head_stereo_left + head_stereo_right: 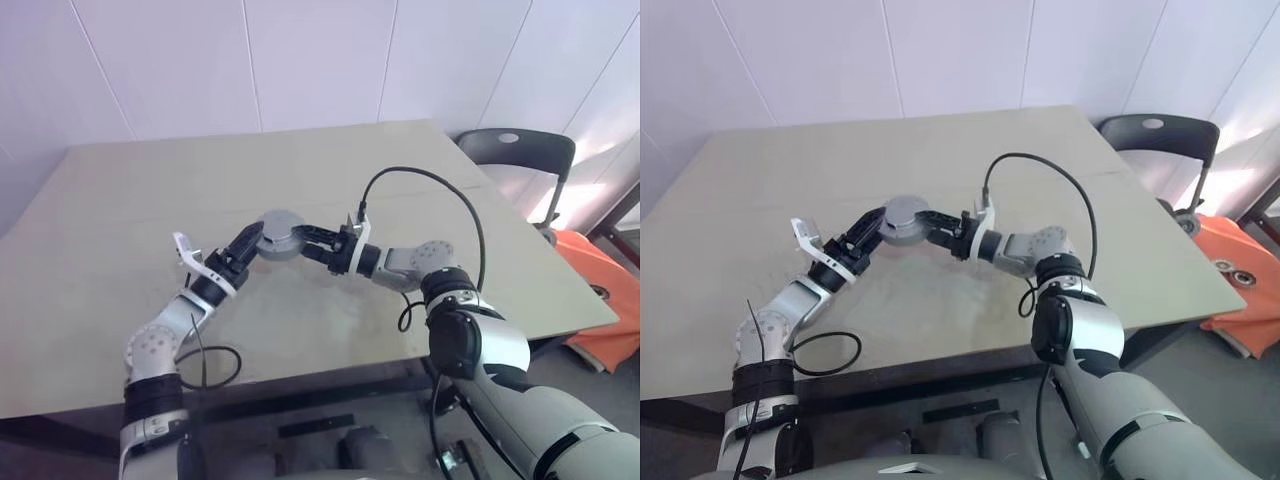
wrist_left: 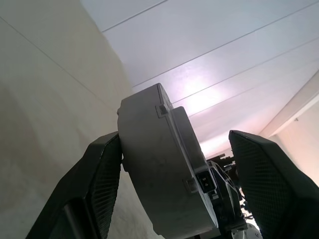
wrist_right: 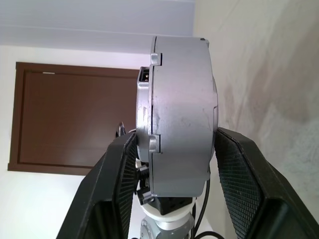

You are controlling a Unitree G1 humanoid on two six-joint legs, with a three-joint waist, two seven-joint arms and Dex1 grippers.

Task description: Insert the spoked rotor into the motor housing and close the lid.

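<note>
Motor housing (image 1: 278, 236): rigid, smooth, probably heavy; best gripped across flat faces.
Right pincer (image 1: 312, 243): clamped on housing above desk (image 1: 120, 210) centre.
Left pincer (image 1: 247, 244): spread around housing.

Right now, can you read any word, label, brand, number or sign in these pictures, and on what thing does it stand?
None: no readable text anywhere.
The motor housing, held in the right pincer, shows bare grey metal without letters.
The table, the wall and the chair carry no label or sign.

The motor housing (image 1: 277, 236), a grey round puck with its lid on, hangs level above the worktop (image 1: 120, 200), clamped between fingers (image 1: 318, 238).
</note>
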